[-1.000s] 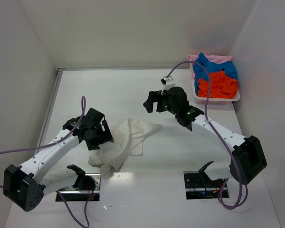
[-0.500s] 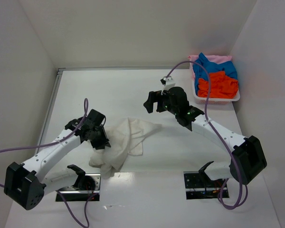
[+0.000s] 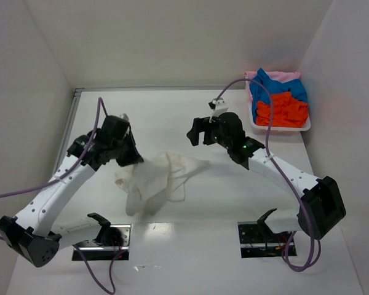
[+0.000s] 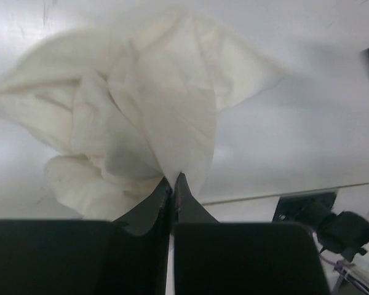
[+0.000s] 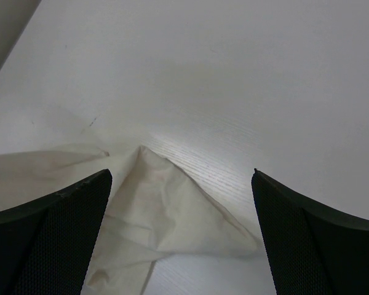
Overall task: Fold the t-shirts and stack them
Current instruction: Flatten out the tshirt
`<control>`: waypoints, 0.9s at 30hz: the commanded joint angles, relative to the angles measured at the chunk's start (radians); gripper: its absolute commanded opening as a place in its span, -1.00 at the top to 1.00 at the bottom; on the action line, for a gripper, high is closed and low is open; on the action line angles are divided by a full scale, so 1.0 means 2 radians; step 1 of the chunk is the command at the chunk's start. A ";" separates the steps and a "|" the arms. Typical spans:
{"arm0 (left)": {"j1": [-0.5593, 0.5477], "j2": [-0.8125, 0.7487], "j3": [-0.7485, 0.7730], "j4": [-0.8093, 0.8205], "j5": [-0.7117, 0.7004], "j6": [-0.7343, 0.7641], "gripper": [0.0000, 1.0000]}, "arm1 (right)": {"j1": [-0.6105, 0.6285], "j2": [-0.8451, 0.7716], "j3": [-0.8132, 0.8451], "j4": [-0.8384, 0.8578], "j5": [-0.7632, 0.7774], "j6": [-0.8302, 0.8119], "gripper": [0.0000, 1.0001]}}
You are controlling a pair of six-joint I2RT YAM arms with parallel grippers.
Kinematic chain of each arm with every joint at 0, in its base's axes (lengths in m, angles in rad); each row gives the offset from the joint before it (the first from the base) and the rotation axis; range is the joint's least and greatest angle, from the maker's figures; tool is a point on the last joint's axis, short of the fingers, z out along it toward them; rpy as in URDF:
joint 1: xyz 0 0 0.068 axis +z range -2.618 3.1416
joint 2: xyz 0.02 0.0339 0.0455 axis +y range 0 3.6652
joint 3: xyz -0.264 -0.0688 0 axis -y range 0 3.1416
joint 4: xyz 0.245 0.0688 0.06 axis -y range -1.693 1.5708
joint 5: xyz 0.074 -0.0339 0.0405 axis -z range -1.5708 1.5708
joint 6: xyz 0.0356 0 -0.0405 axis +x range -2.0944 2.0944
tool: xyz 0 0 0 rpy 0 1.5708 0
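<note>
The large off-white t-shirt (image 3: 160, 178) lies crumpled mid-table, its left part pulled up. My left gripper (image 3: 137, 161) is shut on a fold of it; in the left wrist view the fingertips (image 4: 173, 181) pinch the cloth (image 4: 154, 104), which hangs spread below. My right gripper (image 3: 197, 132) hovers open just beyond the shirt's right corner, and that corner (image 5: 154, 209) lies between and below its wide-apart fingers (image 5: 179, 175), untouched. Blue (image 3: 295, 89), orange-red (image 3: 283, 110) and pale pink (image 3: 283, 75) t-shirts are bunched in the tray at the far right.
The shallow white tray (image 3: 280, 128) stands against the right wall at the back. White walls close in the table on the left, back and right. Two black base mounts (image 3: 101, 235) (image 3: 261, 236) sit at the near edge.
My left gripper has shut on the off-white shirt and risen toward the far left, dragging the cloth's left side up with it. The right arm has stayed still.
</note>
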 commanded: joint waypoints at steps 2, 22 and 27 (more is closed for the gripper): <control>0.002 0.041 0.165 0.008 -0.082 0.077 1.00 | 0.001 -0.028 0.006 0.010 0.033 -0.003 -1.00; 0.007 0.148 0.404 0.051 -0.127 0.227 1.00 | -0.004 -0.039 0.043 0.069 0.011 0.026 -1.00; 0.007 0.159 0.303 0.085 -0.021 0.219 1.00 | -0.004 -0.046 0.037 0.056 0.034 0.026 -1.00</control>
